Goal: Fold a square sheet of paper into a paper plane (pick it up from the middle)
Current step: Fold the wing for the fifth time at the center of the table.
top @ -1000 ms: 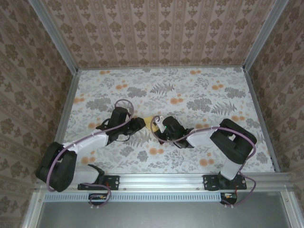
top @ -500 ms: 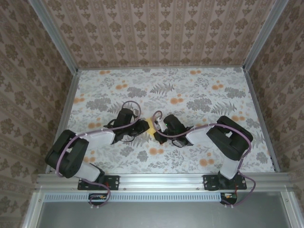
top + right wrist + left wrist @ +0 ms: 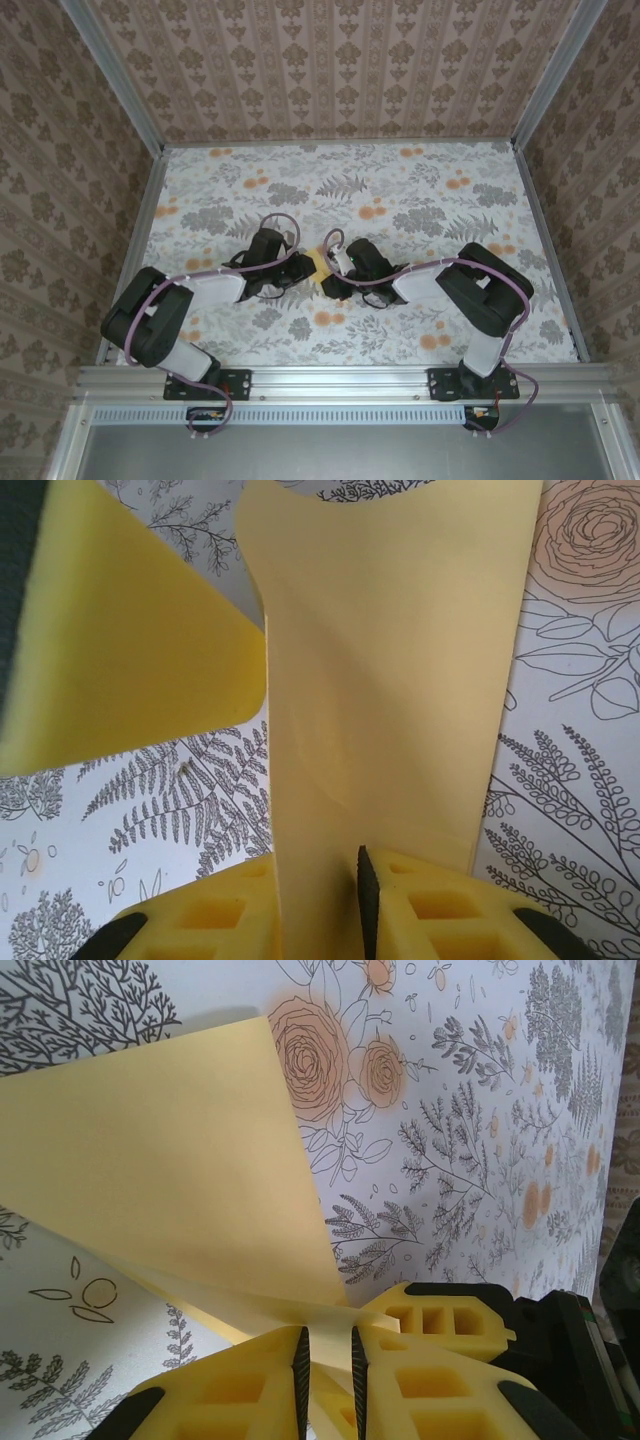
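Roughly at the middle of the flowered worktop (image 3: 420, 190), the left gripper (image 3: 303, 268) reaches in from the left side. Its fingers (image 3: 230, 1400) are closed on a folded edge of the square sheet of paper (image 3: 150, 1150). In the left wrist view the sheet fans away from them, up and to the left, and one flap seems lifted off the print. From above, the sheet sits just between the two grippers, so neither arm is nearer to it. On the right side, the right gripper (image 3: 334, 272) faces the left one. In its wrist view the folded sheet runs as a long strip straight away from its fingers (image 3: 440, 910), with the long axis in line with them. These fingers stand a little apart with the paper between them; whether they press it cannot be told. The next crease probably depends on this alignment.
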You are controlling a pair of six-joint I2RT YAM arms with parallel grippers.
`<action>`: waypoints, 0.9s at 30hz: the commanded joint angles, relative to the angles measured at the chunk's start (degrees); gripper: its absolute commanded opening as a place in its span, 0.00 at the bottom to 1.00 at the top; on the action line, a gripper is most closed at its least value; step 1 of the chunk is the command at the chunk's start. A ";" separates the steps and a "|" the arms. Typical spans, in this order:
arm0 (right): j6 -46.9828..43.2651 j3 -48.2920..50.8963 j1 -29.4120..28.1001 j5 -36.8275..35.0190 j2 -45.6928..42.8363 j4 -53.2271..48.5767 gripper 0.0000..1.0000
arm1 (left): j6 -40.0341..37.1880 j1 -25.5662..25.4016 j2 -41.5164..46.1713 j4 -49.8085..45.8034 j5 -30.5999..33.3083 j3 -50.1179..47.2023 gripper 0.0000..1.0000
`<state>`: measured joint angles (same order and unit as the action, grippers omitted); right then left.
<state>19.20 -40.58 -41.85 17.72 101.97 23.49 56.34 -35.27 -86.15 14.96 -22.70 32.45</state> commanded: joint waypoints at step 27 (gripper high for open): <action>1.57 -3.70 0.76 3.78 -1.52 -4.58 0.34 | 0.27 -0.16 -1.69 -2.94 0.37 2.62 0.20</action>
<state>21.02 -42.50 -41.41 19.88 99.11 20.29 56.34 -35.27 -87.37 12.80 -22.52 33.21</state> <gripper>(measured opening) 0.344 0.202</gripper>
